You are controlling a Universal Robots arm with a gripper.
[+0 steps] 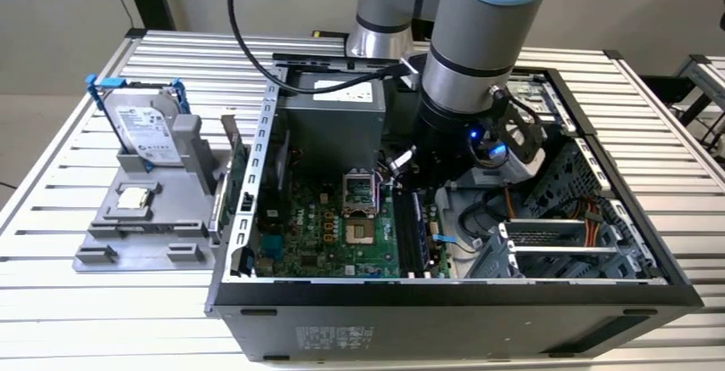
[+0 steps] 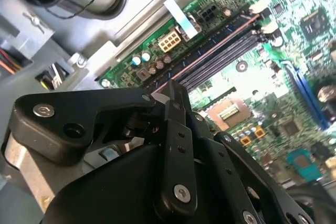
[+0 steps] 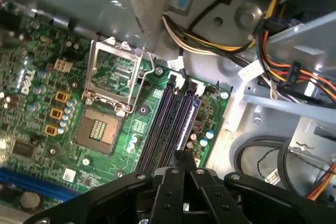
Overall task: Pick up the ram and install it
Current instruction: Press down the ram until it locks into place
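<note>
Black fingers (image 3: 181, 163) (pressed together on the thin ram (image 3: 185, 129)) point steeply down over the motherboard's slots (image 3: 165, 119).

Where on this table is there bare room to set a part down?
Bare slats of the table in front of the grey holder, and along the exterior view's right of the computer case. Inside the case it is crowded.

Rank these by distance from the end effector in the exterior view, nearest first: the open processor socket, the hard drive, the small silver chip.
From the end effector:
1. Processor socket, just toward the exterior view's left, inside the case.
2. Small silver chip, outside the case on the gray stand.
3. Hard drive, upright behind the chip; nearly as close.
</note>
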